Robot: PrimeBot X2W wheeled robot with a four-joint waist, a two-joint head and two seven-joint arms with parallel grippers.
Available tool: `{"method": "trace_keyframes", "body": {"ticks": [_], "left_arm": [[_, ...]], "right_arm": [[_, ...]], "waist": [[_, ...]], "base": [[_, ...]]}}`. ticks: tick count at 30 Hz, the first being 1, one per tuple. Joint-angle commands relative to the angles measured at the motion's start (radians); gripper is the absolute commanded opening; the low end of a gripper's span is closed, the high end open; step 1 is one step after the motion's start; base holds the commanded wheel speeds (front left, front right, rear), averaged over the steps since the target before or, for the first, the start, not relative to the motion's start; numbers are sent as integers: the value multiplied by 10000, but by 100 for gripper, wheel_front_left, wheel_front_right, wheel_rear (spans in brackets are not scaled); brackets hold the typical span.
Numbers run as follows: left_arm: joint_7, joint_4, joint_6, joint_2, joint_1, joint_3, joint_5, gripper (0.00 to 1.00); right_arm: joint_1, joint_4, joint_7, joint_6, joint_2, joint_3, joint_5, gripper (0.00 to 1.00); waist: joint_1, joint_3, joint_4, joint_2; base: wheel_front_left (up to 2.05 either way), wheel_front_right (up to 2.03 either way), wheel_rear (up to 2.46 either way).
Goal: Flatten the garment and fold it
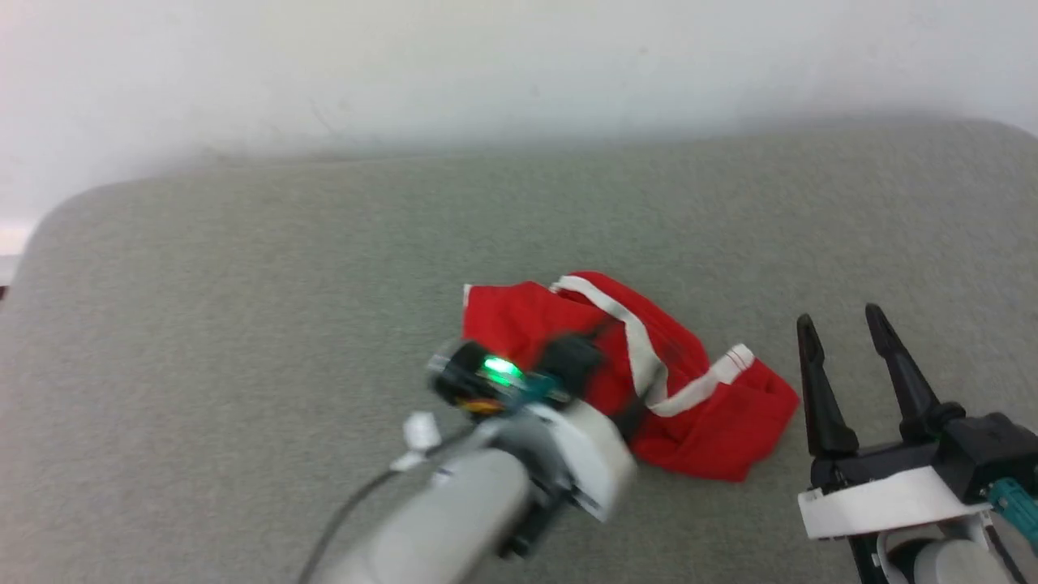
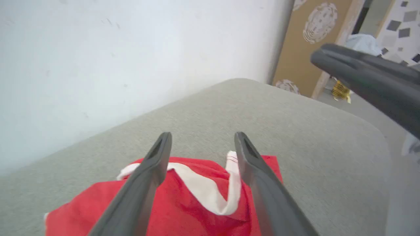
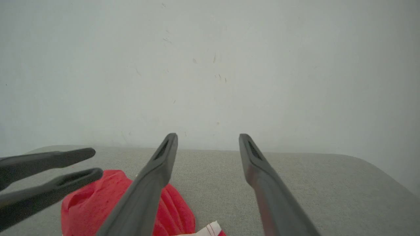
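The garment (image 1: 705, 414) is red with a white band and lies crumpled near the middle of a grey fabric surface (image 1: 243, 324). My left gripper (image 1: 604, 381) hovers over the garment's left half, open, with nothing between its fingers. In the left wrist view the garment (image 2: 183, 216) lies just under and between the two spread fingers (image 2: 154, 170). My right gripper (image 1: 845, 324) stands open to the right of the garment, apart from it. From the right wrist, the garment (image 3: 82, 206) sits low on the left, with the left gripper's fingers (image 3: 49, 160) above it.
A white wall (image 1: 519, 73) rises right behind the surface. The surface has rounded corners at the far left (image 1: 57, 219) and far right. Past its end the left wrist view shows a brown patterned panel (image 2: 315, 39). Bare grey fabric surrounds the garment on all sides.
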Motion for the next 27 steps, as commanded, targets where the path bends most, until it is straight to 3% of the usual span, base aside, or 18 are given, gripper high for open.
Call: {"method": "trace_keyframes", "body": {"ticks": [1,9,13,16,22,27], "left_arm": [[-354,-83,214,373,-16,367,-131,100],[-1775,-1108,1253,2359,1503,2322,-547,100],[-1933,-1994,1699,2998,2975,3064,-638,100],[-1955,-2732,1972,3061,4090,3535,-517,100],[-1960,-3642,2279,2550,5576,3997,85,100],[-1961,-3833,1952,2086,5810,4356,543,100]], "right_arm": [[162,58,-47,-19,27,-17,37,100],[685,194,-47,-19,27,-62,-19,100],[892,287,-47,-19,28,-21,-21,100],[1011,371,-47,-19,28,18,3,100],[1186,635,-47,-19,28,91,26,100],[1185,856,161,-19,28,-104,-139,100]], "waist": [[0,-654,683,-1],[0,-1160,1272,-1],[0,-1279,1399,-1],[0,-1340,1440,-1],[0,-1409,1486,-1],[0,-1370,1580,-1]], "base": [[0,0,0],[0,0,0],[0,0,0],[0,0,0],[0,0,0],[0,0,0]]}}
